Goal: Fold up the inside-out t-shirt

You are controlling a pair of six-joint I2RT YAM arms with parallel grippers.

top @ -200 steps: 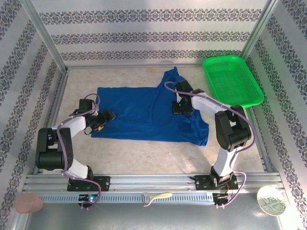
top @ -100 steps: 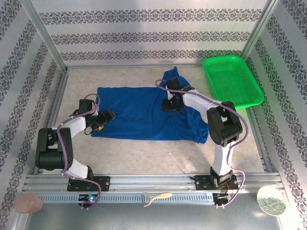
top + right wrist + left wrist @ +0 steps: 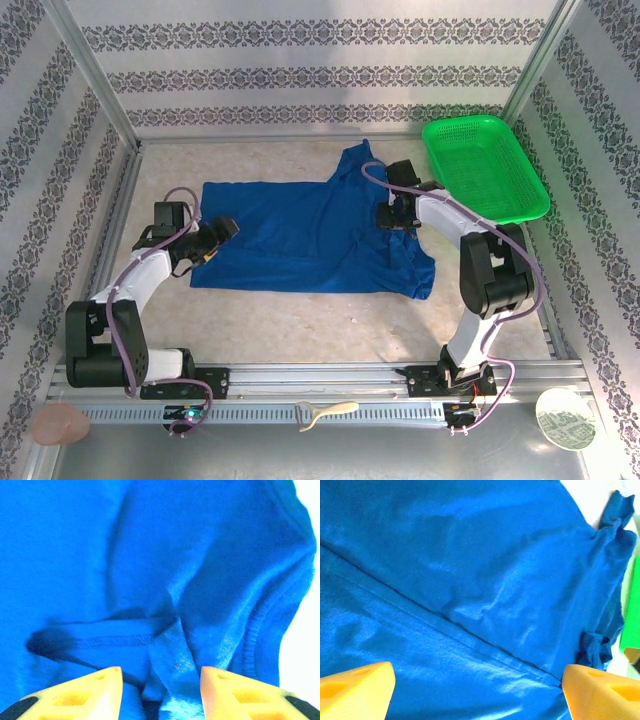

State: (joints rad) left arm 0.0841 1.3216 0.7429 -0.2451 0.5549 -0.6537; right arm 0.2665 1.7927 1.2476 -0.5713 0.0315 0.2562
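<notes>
Your left gripper (image 3: 224, 232) hangs spread wide over the left edge of the inside-out t-shirt (image 3: 300, 235) spread on the table (image 3: 300, 315), while your right gripper (image 3: 160, 680) stands parted, grasping nothing, over a bunched fold.

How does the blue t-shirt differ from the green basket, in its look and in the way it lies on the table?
The t-shirt is blue, while the basket is green. The t-shirt is soft, wrinkled cloth spread out flat; the basket is a mesh tray with raised walls. The t-shirt covers the middle of the table; the basket sits at the far right corner. Both rest on the table.
</notes>
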